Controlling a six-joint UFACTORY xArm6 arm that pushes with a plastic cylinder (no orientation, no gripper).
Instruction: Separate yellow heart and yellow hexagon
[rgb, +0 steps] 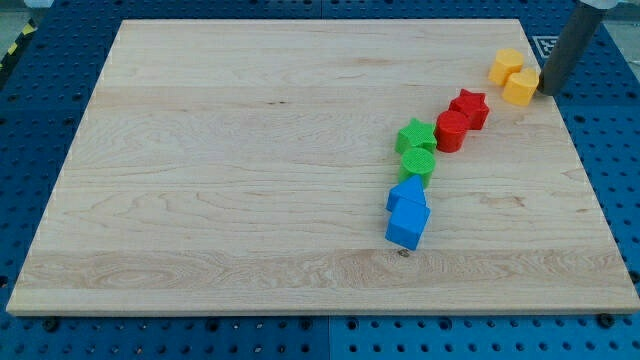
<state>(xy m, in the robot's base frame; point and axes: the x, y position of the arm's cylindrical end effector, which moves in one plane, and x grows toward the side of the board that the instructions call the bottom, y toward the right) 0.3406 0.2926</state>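
Note:
Two yellow blocks sit touching near the board's upper right. The upper-left one (506, 65) looks like the hexagon; the lower-right one (521, 87) looks like the heart, though shapes are hard to make out. My dark rod comes down from the view's top right edge, and my tip (549, 92) stands just right of the lower-right yellow block, close to or touching it.
A red star (470, 106) and red cylinder (452, 131) lie below-left of the yellow pair. Further down are a green star (416, 135), a green cylinder (418, 164) and two blue blocks (408, 212). The wooden board (250, 170) lies on a blue pegboard.

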